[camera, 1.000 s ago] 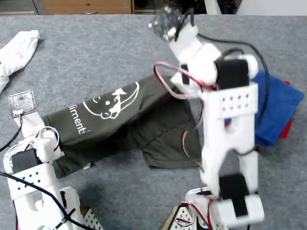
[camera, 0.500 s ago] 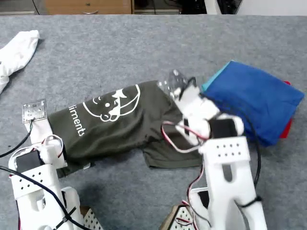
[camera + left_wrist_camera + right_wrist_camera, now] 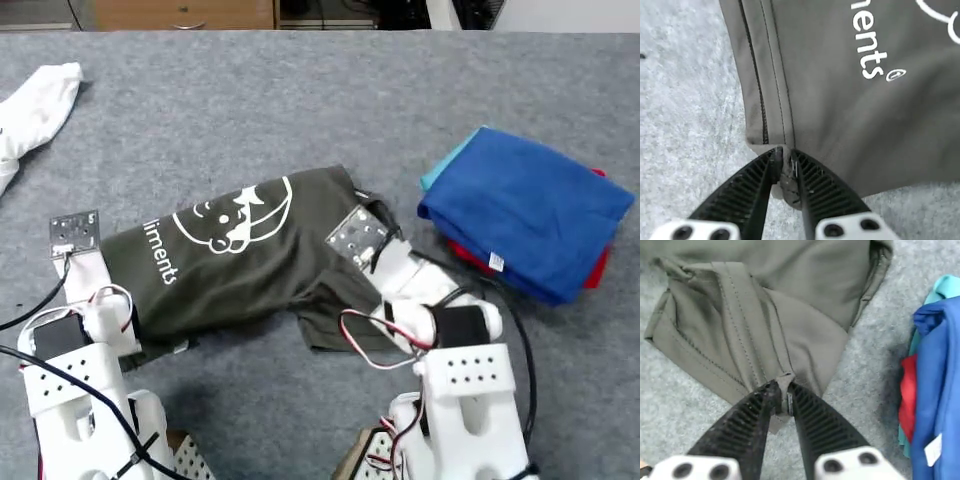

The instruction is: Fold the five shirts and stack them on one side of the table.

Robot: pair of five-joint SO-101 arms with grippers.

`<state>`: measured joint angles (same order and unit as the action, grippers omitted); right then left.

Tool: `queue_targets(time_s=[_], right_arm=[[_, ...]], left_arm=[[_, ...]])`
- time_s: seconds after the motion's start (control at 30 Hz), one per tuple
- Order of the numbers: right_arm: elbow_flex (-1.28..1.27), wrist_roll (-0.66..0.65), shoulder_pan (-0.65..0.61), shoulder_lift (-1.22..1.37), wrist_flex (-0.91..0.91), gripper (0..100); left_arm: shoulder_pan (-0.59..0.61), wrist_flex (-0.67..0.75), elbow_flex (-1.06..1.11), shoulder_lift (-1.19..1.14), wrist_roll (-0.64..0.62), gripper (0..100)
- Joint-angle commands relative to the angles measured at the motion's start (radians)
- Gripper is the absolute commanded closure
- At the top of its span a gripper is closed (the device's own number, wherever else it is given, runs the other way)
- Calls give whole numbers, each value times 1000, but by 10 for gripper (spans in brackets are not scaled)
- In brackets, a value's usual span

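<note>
Lowered since prior frames: right arm, from raised over the table (image 3: 300, 110) to low at the stack-side edge of the olive shirt (image 3: 240, 260); left arm barely shifted. Grip states: right gripper (image 3: 783, 394) clamped on a doubled seam of the olive shirt; left gripper (image 3: 785, 165) pinched on the hem corner at the opp. end. Olive shirt laid mid-table, print up, part-folded. Done, as judged: 3 shirts (blue, red, teal) folded in a stack (image 3: 520, 215) at the right side. Left: olive fold to be finished & stacked; white shirt (image 3: 35, 100) crumpled at far left corner, untouched. Nothing seen betw. olive shirt & stack; the stack is near the right arm & could be nudged.
</note>
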<state>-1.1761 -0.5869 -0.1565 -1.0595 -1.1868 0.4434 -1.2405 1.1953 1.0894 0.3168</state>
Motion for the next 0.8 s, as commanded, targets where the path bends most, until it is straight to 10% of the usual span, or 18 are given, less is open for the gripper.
queue_targets(time_s=[0.0, 0.3, 0.5, 0.77], right_arm=[[-12, -8, 12, -38, 26, 837], [143, -12, 12, -122, -75, 673], [314, 21, 18, -41, -20, 998], [521, 204, -8, 476, 253, 995]], left_arm=[[-3, -14, -46, 7, 18, 964], [-3, -166, -255, 7, 34, 805], [-12, -264, -546, -21, 21, 991], [-44, -141, -664, -509, -120, 981]])
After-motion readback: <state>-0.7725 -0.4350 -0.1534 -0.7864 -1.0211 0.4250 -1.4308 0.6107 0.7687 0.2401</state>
